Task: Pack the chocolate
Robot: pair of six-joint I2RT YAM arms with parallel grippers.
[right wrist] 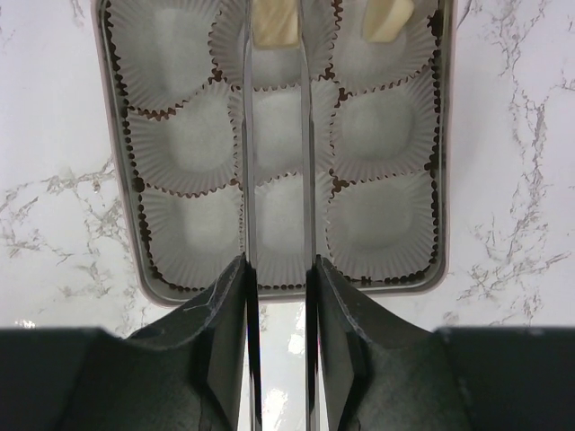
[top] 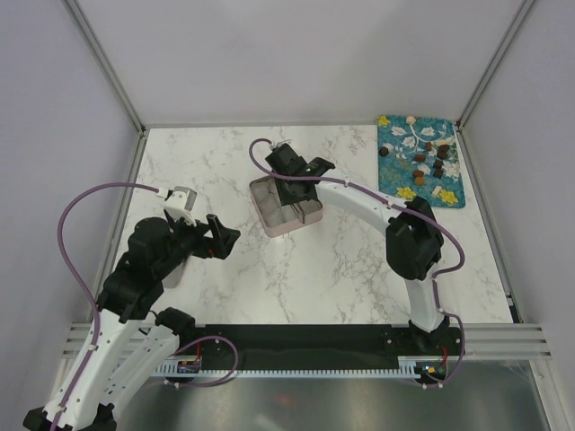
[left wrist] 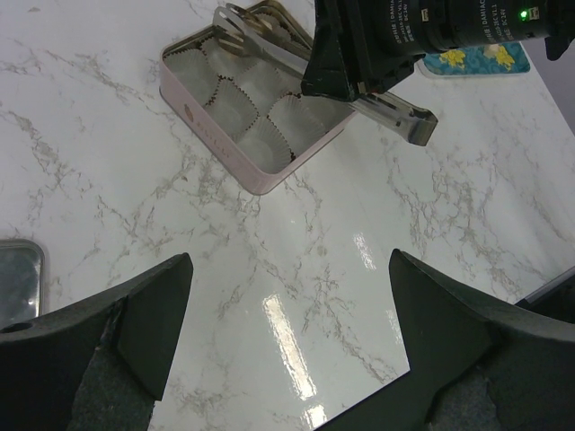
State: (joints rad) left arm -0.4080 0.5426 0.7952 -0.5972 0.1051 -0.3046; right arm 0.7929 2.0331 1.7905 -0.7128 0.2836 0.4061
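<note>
The chocolate (top: pixel 429 160) is mostly on a blue patterned mat (top: pixel 449 193) at the back right, as several small brown and cream pieces. The pink tin (top: pixel 266 215) stands mid-table, lined with white paper cups (right wrist: pixel 175 148). My right gripper (right wrist: pixel 278 265) is shut on the metal tongs (right wrist: pixel 249 135), whose blades reach over the tin. A cream piece (right wrist: pixel 274 22) sits between the tong tips over the far middle cup, and another cream piece (right wrist: pixel 388 20) lies in the far right cup. My left gripper (left wrist: pixel 289 260) is open and holds nothing, hovering over bare marble near the tin (left wrist: pixel 225 148).
A grey metal edge (left wrist: pixel 18 274), perhaps the tin's lid, shows at the left of the left wrist view. The right arm (top: pixel 413 238) arches from its base to the tin. White walls with metal posts enclose the table.
</note>
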